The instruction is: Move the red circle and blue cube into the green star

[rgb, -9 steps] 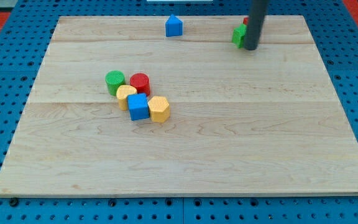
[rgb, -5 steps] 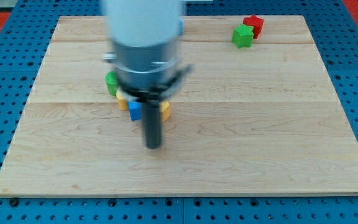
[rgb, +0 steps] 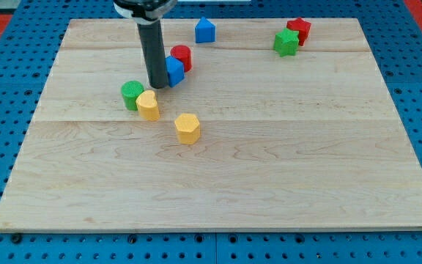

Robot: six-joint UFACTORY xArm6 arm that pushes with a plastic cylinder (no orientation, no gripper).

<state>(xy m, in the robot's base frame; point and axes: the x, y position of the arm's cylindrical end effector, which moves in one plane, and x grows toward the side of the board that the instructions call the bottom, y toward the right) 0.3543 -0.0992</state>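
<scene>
The red circle (rgb: 182, 56) sits on the wooden board (rgb: 284, 147) at upper middle, touching the blue cube (rgb: 174, 71) just below and left of it. My tip (rgb: 157, 86) stands against the blue cube's left side. The green star (rgb: 286, 42) lies far off at the view's top right, touching a red block (rgb: 299, 30) behind it.
A green cylinder (rgb: 132, 94) and a yellow block (rgb: 148, 105) sit just below and left of my tip. A yellow hexagon block (rgb: 187, 128) lies below them to the right. A blue house-shaped block (rgb: 205, 30) stands near the top edge.
The tip came from the top right to below the cluster, then pushed up. The blue cube and red circle have moved up and right, away from the green cylinder and yellow blocks.
</scene>
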